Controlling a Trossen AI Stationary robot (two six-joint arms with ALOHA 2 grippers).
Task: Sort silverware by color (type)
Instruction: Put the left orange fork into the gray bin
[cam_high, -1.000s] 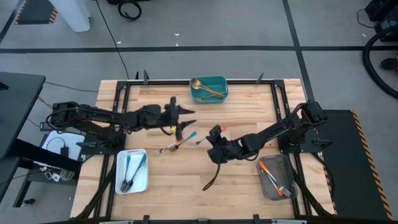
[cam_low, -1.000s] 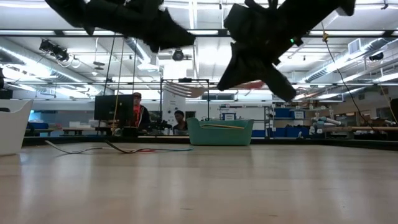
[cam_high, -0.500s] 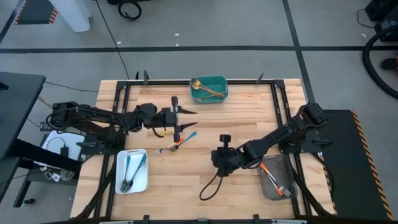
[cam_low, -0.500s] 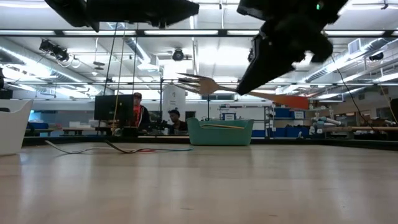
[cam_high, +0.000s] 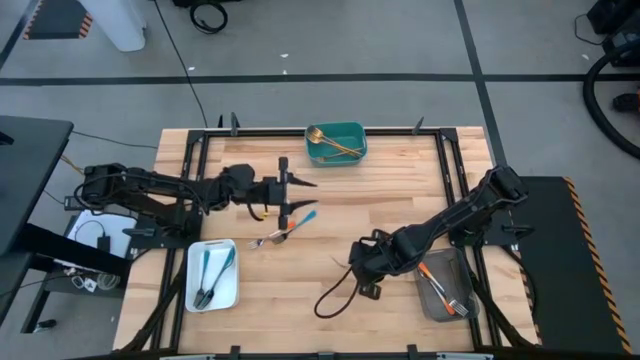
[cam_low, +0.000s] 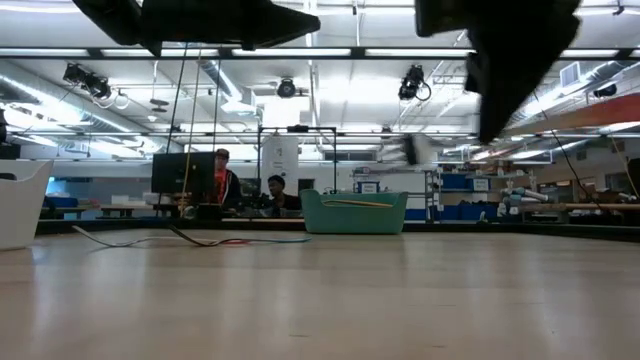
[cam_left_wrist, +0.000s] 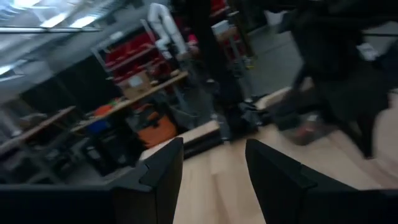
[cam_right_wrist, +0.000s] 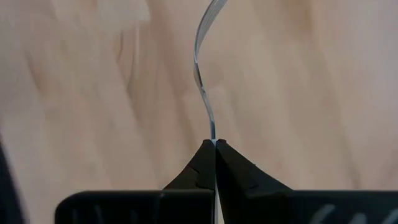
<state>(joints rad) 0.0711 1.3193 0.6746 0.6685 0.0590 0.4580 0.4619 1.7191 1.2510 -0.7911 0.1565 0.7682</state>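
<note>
The right claw (cam_right_wrist: 214, 146) is closed on one thin piece of silverware (cam_right_wrist: 202, 74), seen edge-on between its tips. In the low view this piece shows an orange handle (cam_low: 598, 110); its head is blurred. The claw holds it above the bench (cam_high: 400, 190), just beside the grey tray (cam_high: 436, 300), where other orange-handled pieces (cam_high: 440, 283) lie. A few loose pieces (cam_high: 283, 231), one with a blue handle, lie near the middle of the bench. The left claw (cam_high: 298, 193) hovers high above the bench with its fingers (cam_left_wrist: 163, 171) apart and holds nothing. Gold pieces (cam_high: 335, 145) lie in the teal tray (cam_high: 356, 130), and blue-handled pieces (cam_high: 208, 275) in the white tray (cam_high: 228, 298).
</note>
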